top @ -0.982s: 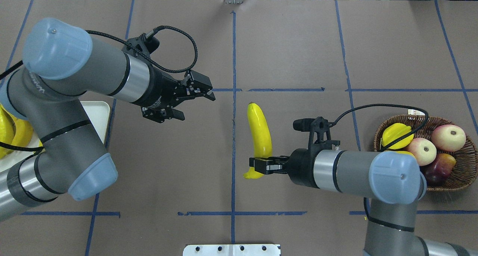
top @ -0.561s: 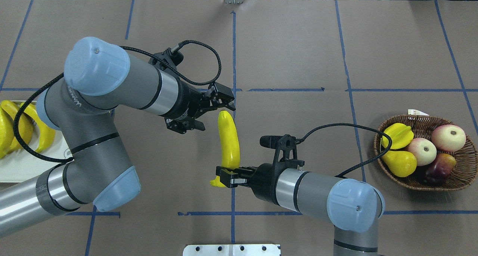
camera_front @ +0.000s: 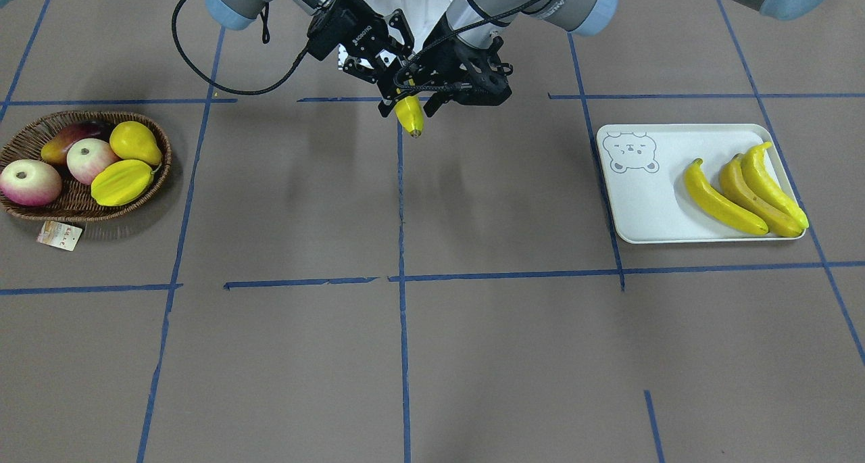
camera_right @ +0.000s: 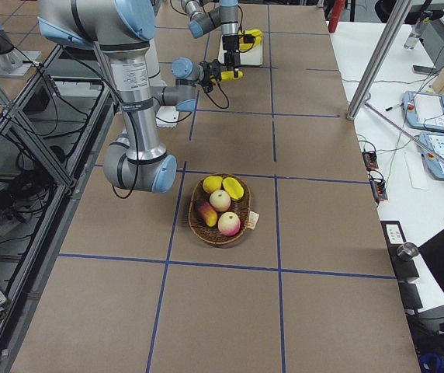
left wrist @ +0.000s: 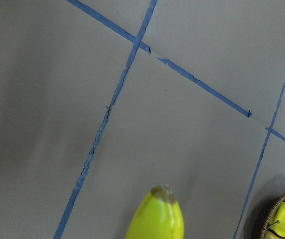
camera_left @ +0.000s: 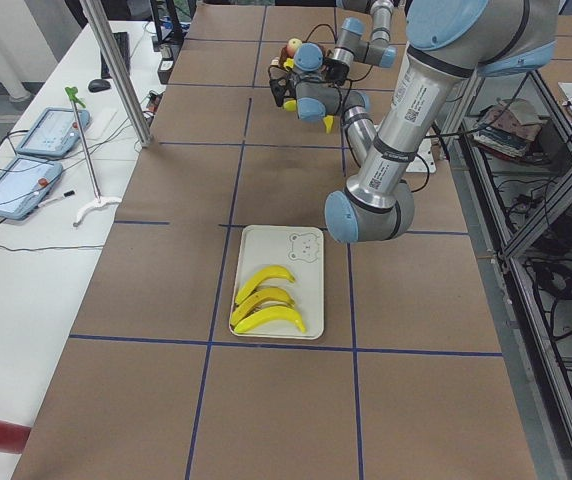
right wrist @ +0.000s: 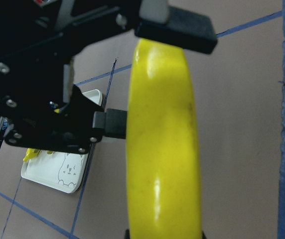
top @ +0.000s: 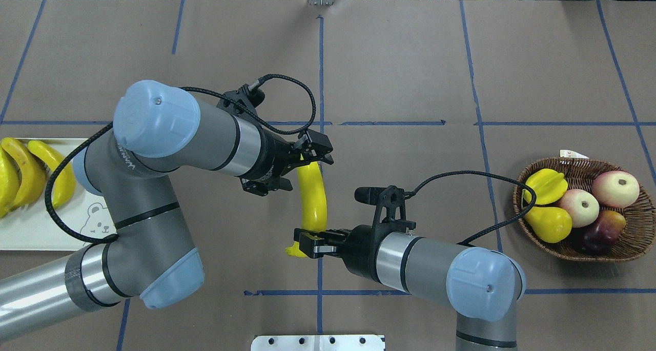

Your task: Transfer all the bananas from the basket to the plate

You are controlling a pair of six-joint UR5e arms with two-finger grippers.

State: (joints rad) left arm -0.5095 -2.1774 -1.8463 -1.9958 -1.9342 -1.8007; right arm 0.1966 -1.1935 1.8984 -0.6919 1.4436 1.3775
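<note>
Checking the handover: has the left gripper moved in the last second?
Yes. In the overhead view the left gripper has shifted right, toward the centre tape line, around the banana tip.

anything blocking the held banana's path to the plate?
Nothing visible on the table between the banana and the plate. Three bananas lie at one end of the plate; its bear-print end is free.

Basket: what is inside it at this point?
The basket holds a starfruit, a pear, two pink apples and a dark red fruit. The held banana is outside it; anything beneath the fruit is covered.
</note>
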